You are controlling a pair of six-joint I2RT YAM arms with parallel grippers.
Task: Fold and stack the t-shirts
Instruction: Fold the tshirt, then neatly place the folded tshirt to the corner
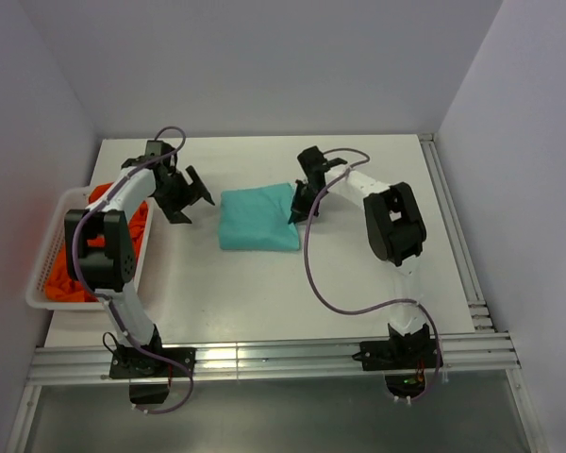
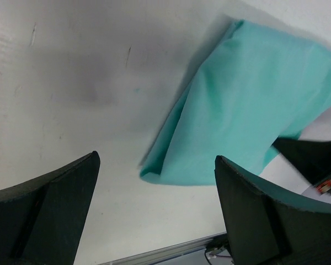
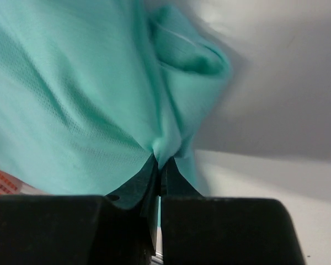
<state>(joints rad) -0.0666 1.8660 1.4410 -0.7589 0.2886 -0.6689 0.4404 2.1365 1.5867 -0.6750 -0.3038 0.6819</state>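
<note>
A teal-green t-shirt [image 1: 258, 220] lies folded into a rectangle in the middle of the table. It also shows in the left wrist view [image 2: 248, 110] and fills the right wrist view [image 3: 83, 99]. My right gripper [image 1: 298, 209] is shut on the shirt's right edge, pinching a fold of cloth [image 3: 164, 160]. My left gripper [image 1: 191, 200] is open and empty, just left of the shirt, its fingers [image 2: 259, 215] apart over bare table. Orange-red t-shirts [image 1: 96, 247] lie bunched in the basket at the left.
A white slatted basket [image 1: 45, 257] stands at the table's left edge, beside the left arm. Metal rails run along the front edge [image 1: 264, 359] and the right side [image 1: 457, 236]. White walls enclose the table.
</note>
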